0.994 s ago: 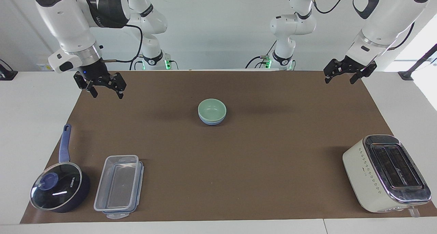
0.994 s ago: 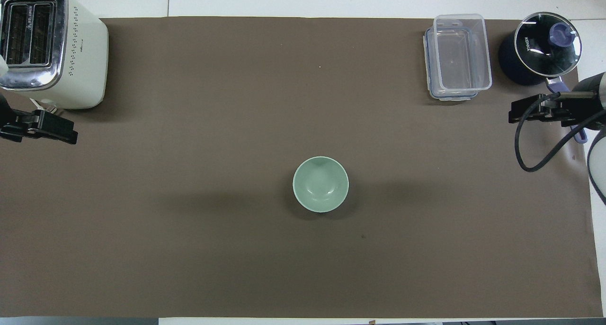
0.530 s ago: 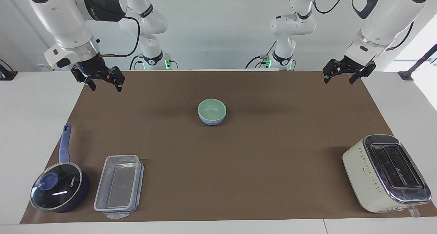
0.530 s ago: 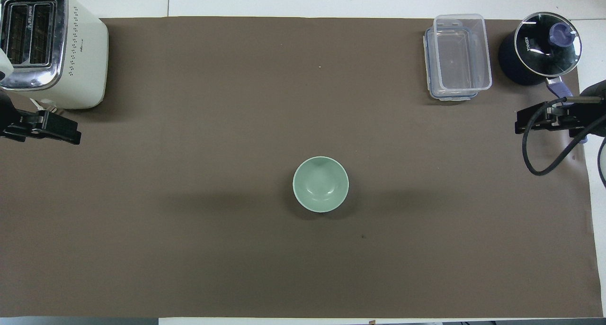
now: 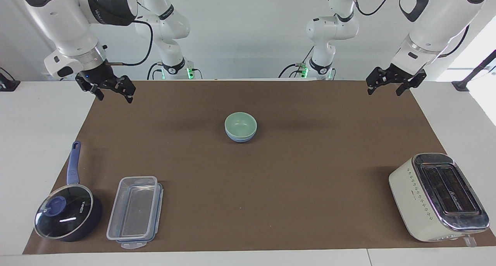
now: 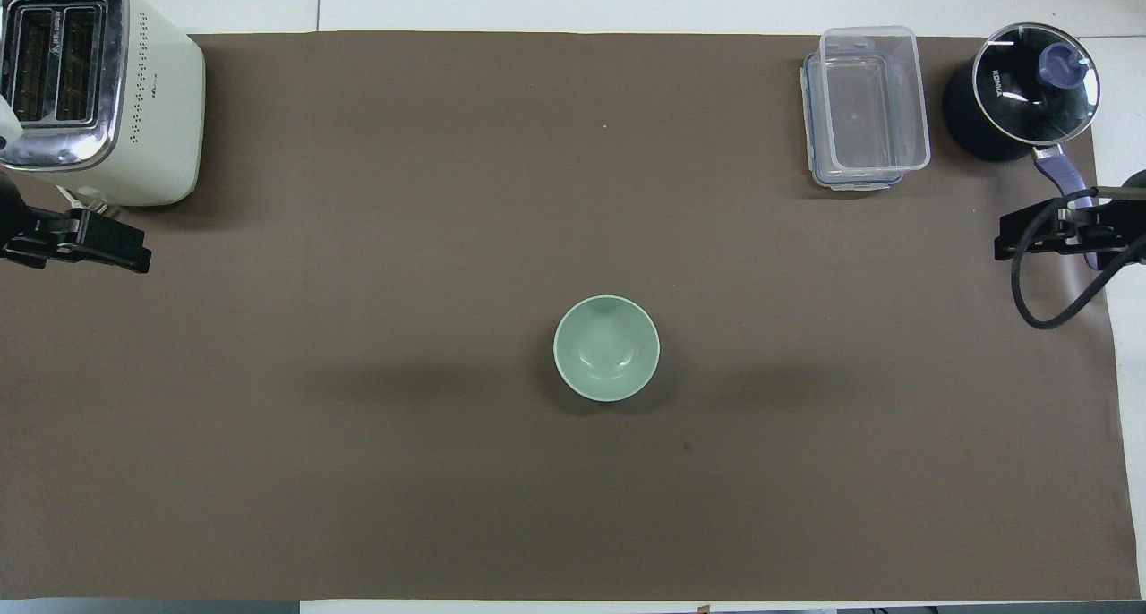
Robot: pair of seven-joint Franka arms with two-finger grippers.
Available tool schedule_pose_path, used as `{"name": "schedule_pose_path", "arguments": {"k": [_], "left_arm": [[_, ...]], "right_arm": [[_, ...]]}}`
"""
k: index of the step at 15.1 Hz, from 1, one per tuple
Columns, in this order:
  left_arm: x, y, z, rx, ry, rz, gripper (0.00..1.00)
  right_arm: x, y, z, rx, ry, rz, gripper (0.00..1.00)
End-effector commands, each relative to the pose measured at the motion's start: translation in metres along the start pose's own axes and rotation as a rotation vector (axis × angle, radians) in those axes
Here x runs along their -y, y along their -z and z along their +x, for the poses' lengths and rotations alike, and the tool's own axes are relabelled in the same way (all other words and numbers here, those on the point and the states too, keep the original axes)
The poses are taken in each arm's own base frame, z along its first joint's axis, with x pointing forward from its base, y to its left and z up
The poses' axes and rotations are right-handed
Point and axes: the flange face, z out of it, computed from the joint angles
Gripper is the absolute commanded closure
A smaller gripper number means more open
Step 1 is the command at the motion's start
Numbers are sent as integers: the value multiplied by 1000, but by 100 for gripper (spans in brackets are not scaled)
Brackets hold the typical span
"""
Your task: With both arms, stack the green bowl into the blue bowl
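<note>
green bowl (image 5: 240, 124) sits nested in blue bowl (image 5: 240, 137) mid-tabletop (image 5: 310, 173), stack looks done; left hand (image 5: 388, 86) and right hand (image 5: 111, 93) hang well apart from the bowls, both spread wide, holding nothing, likely parked clear

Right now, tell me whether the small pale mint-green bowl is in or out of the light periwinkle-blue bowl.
In. The green bowl sits upright, nested in the blue bowl, whose side shows only beneath its rim. Both grippers are away from it.

toaster (image 5: 438, 196), lidded saucepan (image 5: 68, 211), clear container (image 5: 135, 211)
</note>
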Motion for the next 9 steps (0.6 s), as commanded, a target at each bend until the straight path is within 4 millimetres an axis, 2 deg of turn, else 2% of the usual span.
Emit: {"name": "schedule_pose_path", "arguments": {"k": [1,7,9], "left_arm": [[3,-1,-2,-2,8,-16,0],[3,-1,-2,-2,8,-16,0],[3,-1,-2,-2,8,-16,0]], "right_arm": [[1,3,-7,-4,2,-8,0],[17,4,-9,-2,17,-16,0],[17,5,-9,-4,16,-17,0]]}}
